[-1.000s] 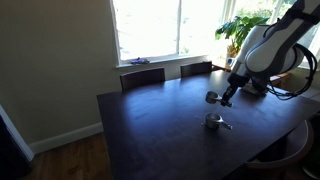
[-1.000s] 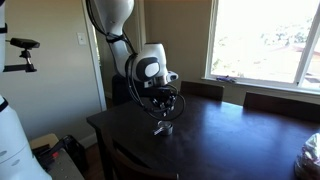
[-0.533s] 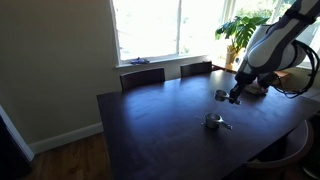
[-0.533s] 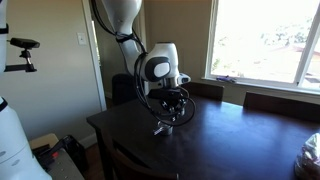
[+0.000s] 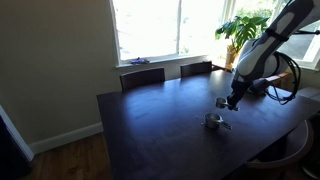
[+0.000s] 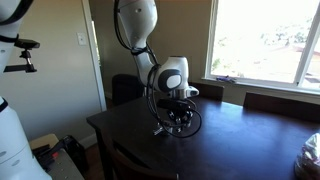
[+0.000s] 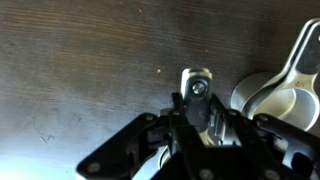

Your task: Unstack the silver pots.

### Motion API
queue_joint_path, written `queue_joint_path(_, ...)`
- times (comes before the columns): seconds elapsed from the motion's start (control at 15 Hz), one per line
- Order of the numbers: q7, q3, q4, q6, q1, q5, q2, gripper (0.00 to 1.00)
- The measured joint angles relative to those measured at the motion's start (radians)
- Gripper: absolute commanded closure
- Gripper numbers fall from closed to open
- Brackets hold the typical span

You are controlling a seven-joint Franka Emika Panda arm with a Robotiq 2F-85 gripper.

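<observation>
On dk table (image 5: 150, 125), tiny shiny silver pots (image 5: 213, 121)

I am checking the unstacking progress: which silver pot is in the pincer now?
The pot at the pincer, apparently gripped by its handle. The other pot stands apart on the table, untouched.

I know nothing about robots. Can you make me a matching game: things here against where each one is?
Things: 1 gripper; 2 loose silver pot; 3 plant; 4 chairs.
Places: a by the window; b on the dark table; c tucked at the table's far edge; d closed on the second silver pot.
Pairs: 1-d, 2-b, 3-a, 4-c.
</observation>
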Motion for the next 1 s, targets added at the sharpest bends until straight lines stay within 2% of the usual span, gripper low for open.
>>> queue_joint_path(0.27,0.023,0.000,0.091,-0.025,0.003,0.000,0.110,0.89)
queue_joint_path(0.6,0.025,-0.005,0.128,-0.025,0.003,0.000,0.171,0.88)
queue_joint_path(0.67,0.025,-0.006,0.129,-0.025,0.003,0.000,0.175,0.46)
queue_joint_path(0.73,0.025,-0.007,0.129,-0.024,0.003,0.000,0.175,0.45)
queue_joint_path(1.0,0.025,-0.014,0.127,-0.008,0.001,-0.001,0.175,0.21)
